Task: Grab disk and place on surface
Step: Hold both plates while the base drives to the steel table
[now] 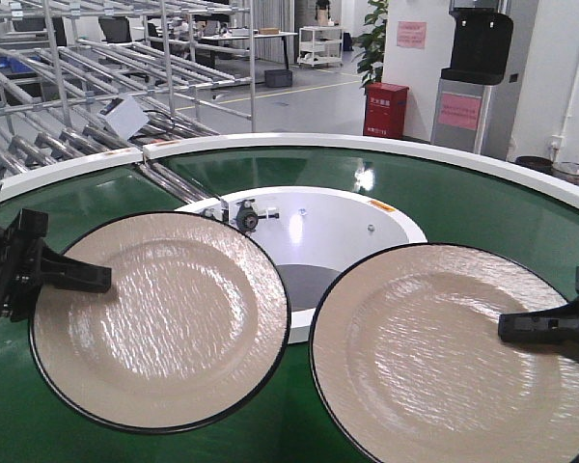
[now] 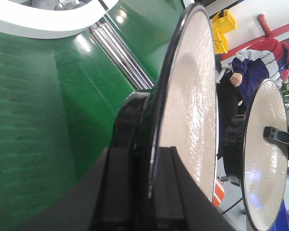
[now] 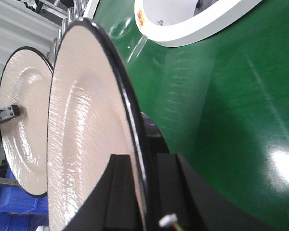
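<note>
**Two plates held over the green belt**

The right plate point(image 1: 434, 357), cream with a black edge, sat closest to the front camera. The right gripper point(image 1: 526, 326) clamped it at its right rim, and the black fingers point(image 3: 123, 192) pressed on both faces of it. The left plate point(image 1: 164, 318), of the same kind, was pinched the same way at its left rim by the left gripper point(image 1: 82, 278). Both plates were held face up over the green belt point(image 1: 463, 183), side by side, their rims near each other but apart. Behind them curved the white inner rim point(image 1: 405, 227) of the belt.
</note>
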`<state>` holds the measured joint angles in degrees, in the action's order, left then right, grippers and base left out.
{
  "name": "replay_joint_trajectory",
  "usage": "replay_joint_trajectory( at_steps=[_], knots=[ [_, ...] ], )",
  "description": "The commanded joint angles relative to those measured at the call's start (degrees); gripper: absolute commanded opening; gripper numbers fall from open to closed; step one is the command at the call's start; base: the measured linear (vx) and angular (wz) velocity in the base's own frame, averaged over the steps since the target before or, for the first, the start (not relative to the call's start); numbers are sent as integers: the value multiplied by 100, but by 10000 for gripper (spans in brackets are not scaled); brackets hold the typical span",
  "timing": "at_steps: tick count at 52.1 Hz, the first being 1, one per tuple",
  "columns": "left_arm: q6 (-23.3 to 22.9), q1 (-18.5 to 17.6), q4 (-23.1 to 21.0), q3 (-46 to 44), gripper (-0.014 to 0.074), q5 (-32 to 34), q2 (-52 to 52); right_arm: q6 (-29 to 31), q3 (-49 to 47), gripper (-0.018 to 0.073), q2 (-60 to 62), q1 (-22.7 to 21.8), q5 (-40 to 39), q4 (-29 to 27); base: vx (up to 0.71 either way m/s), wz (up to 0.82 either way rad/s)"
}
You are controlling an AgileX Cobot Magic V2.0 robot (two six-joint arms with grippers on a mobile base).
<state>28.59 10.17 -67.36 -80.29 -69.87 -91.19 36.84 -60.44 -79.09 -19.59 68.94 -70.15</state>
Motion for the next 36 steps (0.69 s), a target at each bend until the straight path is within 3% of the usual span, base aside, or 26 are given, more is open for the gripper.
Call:
replay_joint_trajectory(
  at_steps=[1, 17, 36],
  knots=[
    [-89, -20, -843, -167, -1, -197, 275, -11, -174, -8, 202, -14, 108, -790, -1, -3],
    [-89, -20, -843, -167, -1, -197, 275, -11, -174, -8, 202, -14, 108, -790, -5, -19],
    [-89, -20, -843, -167, -1, -197, 275, -11, -174, -8, 202, -14, 114, -790, -14, -55]
  ],
)
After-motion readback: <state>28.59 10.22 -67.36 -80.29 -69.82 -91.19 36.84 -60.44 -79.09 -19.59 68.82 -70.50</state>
